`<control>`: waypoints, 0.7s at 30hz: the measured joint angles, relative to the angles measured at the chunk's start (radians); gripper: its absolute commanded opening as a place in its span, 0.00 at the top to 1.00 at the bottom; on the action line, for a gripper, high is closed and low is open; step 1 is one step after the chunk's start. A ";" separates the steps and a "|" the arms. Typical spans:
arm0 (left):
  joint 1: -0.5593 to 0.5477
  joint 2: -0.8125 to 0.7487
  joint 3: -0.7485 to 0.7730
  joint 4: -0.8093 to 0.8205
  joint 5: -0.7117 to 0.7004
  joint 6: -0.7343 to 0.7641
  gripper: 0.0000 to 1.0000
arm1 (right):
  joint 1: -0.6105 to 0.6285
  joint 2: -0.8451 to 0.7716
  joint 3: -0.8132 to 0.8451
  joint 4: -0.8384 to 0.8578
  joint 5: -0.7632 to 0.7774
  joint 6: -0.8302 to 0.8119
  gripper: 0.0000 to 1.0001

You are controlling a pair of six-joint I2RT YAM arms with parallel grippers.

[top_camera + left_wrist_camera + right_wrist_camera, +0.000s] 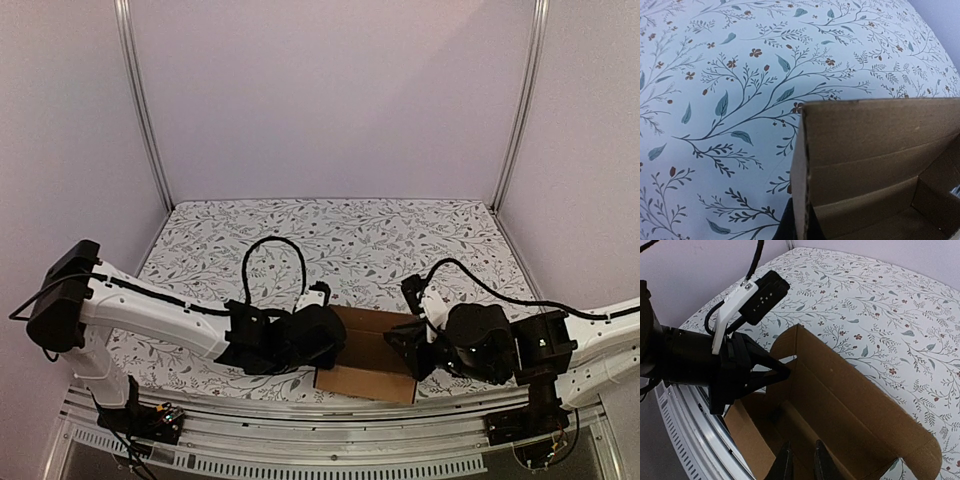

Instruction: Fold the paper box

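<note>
One paper box (366, 362) wall sits pinched in the left end effector (785, 372)

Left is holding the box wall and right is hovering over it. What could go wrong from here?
1. The left gripper pinches only a wall's edge on the box; a pull may crease it or slip off.
2. The right gripper hovers over the box; a downward move could splay a wall.
3. Both wrists are close and could collide.
</note>
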 measured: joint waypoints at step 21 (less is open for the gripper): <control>0.000 0.027 0.040 -0.043 -0.011 -0.004 1.00 | -0.023 0.157 -0.068 0.023 -0.442 -0.015 1.00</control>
